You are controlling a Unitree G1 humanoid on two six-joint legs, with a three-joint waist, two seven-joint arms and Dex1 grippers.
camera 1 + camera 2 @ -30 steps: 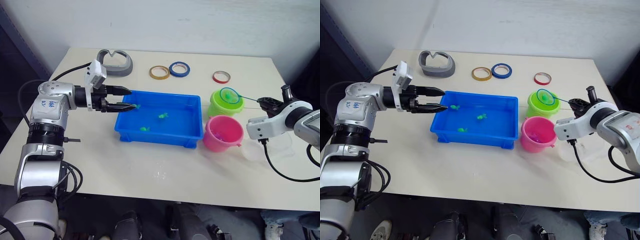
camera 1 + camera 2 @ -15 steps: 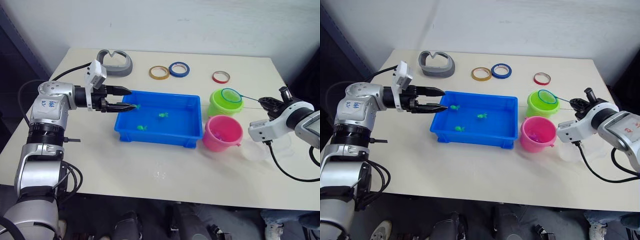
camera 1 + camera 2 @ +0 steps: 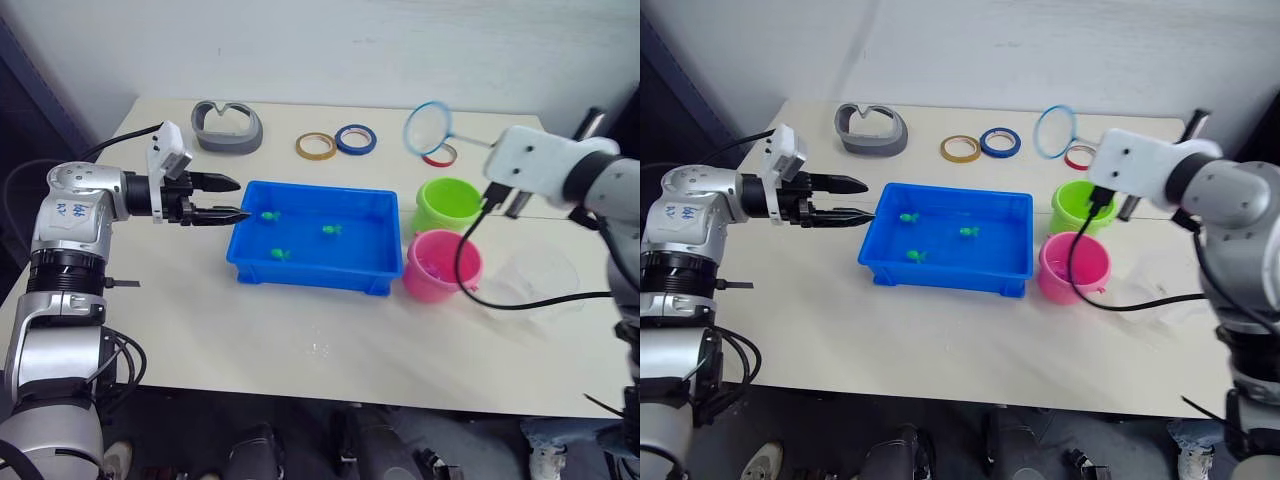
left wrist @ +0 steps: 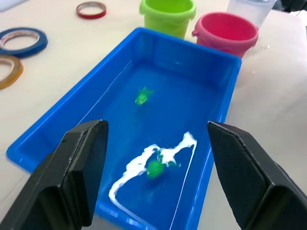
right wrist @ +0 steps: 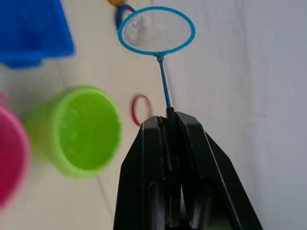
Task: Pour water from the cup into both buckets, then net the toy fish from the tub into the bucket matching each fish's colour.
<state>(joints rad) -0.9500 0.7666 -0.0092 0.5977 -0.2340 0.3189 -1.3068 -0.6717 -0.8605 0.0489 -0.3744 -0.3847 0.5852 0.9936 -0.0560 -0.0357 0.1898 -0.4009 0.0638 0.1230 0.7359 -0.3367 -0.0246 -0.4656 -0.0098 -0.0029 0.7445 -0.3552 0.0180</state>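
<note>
Beige table (image 3: 300, 330) carries: blue tub (image 3: 310, 268), green bucket (image 3: 445, 203), pink bucket (image 3: 440, 268), clear cup (image 3: 540, 280), three tape rings (image 3: 318, 146), grey headset-like piece (image 3: 228, 126).

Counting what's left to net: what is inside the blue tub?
Inside the tub, three small green toy fish lie in shallow water. No pink ones show. Its near wall hides a thin strip of the bottom.

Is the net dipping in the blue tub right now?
No, the net is lifted in the air above the table behind the green bucket, held by the right gripper, away from the blue tub.
</note>
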